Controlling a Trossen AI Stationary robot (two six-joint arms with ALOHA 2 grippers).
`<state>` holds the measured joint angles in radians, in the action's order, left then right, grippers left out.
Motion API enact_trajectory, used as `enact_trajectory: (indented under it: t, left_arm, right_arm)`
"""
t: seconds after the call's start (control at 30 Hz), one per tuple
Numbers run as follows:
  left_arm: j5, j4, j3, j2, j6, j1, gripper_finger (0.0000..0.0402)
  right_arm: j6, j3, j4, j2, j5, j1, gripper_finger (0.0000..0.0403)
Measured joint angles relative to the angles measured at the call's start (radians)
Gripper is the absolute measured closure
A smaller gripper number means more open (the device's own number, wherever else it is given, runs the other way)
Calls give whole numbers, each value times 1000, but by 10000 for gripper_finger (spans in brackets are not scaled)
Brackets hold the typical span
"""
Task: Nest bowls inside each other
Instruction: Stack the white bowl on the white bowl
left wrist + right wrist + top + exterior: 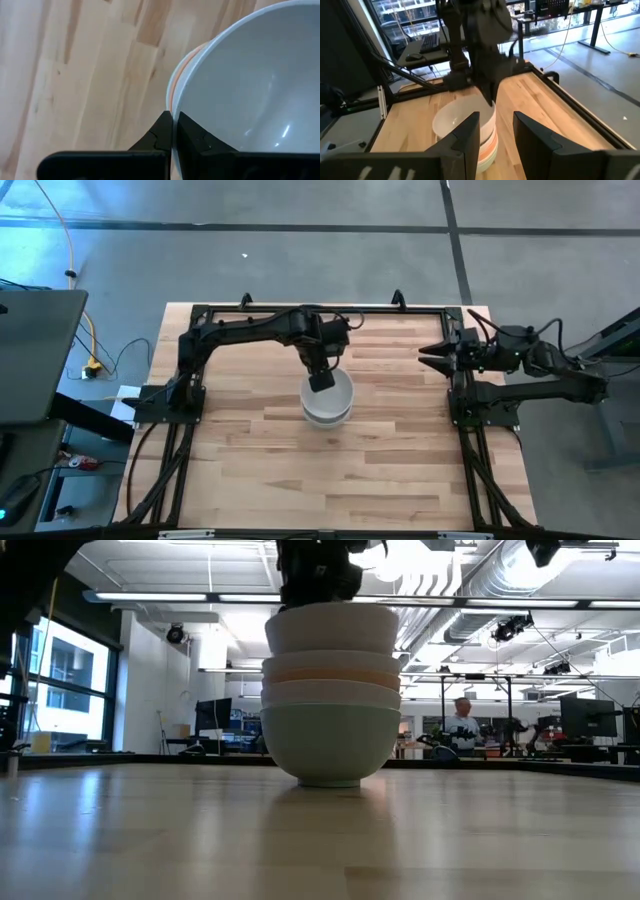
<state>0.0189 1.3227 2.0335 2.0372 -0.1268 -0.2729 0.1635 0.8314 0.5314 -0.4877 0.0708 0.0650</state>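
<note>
The bowls stand nested in one stack [327, 402] at the table's middle. In the low view the mint green bowl [328, 745] rests by its foot on the wood, with a white bowl [330, 692], the salmon-orange bowl [330, 668] and a top white bowl [332, 628] above it. A fifth bowl does not show. My left gripper [320, 380] is over the stack's far rim, shut on the top bowl. My right gripper [425, 352] hovers open near the table's right side, fingers pointing at the stack. My left gripper pinches the rim of the top white bowl [176, 102] on its far side. One finger [192, 135] is inside the bowl and the other [159, 132] outside, coming from above and pointing down. The bowl sits upright in the top of the stack.
A black metal frame [400, 308] borders the table's far edge and sides, carrying both arm bases. Bare wood lies in front of the stack and to its left and right. A person [461, 725] stands far off in the room behind.
</note>
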Motion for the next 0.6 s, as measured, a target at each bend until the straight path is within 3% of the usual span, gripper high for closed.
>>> enact_trajectory:
  t: [0.43, 0.6]
  left_arm:
    - [13, 9, -1, 93, 34, 30, 401]
    - [-1, -18, -1, 91, 34, 34, 376]
  right_arm:
    - [20, 0, -20, 0, -24, 0, 292]
    - [20, 0, -20, 0, -26, 0, 292]
